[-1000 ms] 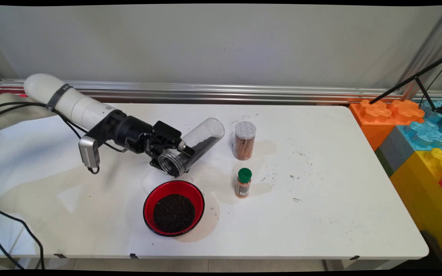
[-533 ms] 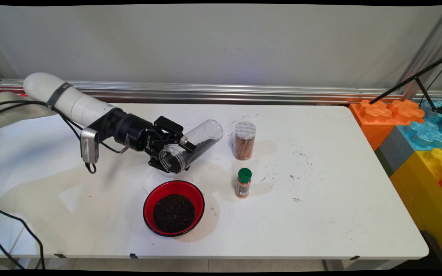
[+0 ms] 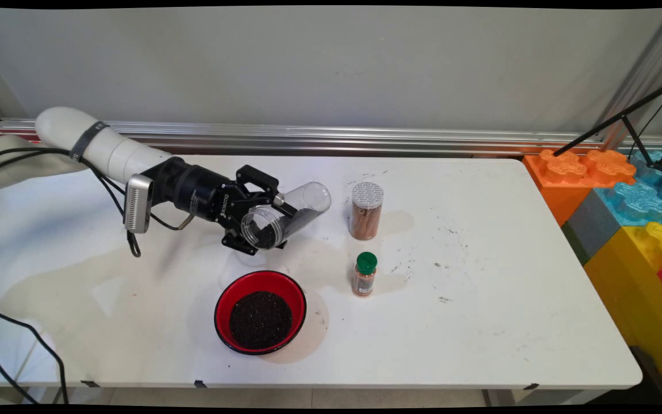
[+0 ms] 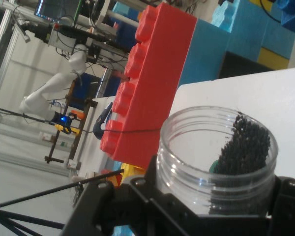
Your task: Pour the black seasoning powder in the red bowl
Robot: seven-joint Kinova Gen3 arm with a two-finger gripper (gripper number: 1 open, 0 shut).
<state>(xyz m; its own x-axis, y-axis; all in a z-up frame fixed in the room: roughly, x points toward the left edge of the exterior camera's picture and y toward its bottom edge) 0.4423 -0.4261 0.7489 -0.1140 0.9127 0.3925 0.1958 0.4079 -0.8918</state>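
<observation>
My black gripper (image 3: 262, 225) is shut on a clear plastic jar (image 3: 288, 215), which lies almost level above the table with its open mouth toward the camera and its base toward the back right. Dark grains lie along the jar's lower side. In the hand view the jar (image 4: 219, 152) fills the lower right, mouth up, with dark grains heaped against one wall, clamped by the gripper (image 4: 206, 206). A red bowl (image 3: 260, 311) filled with the same dark grains sits on the table just in front of and below the jar.
A tall clear jar of brown sticks with a grey lid (image 3: 366, 210) stands right of the held jar. A small green-capped spice bottle (image 3: 364, 274) stands in front of it. Large coloured foam blocks (image 3: 624, 201) flank the table's right edge. Black cables hang at the left.
The wrist has turned and lifted slightly, bringing the jar from a mouth-down tilt toward level. The grains still reach up to the mouth. The bowl and the other jars have not moved.
</observation>
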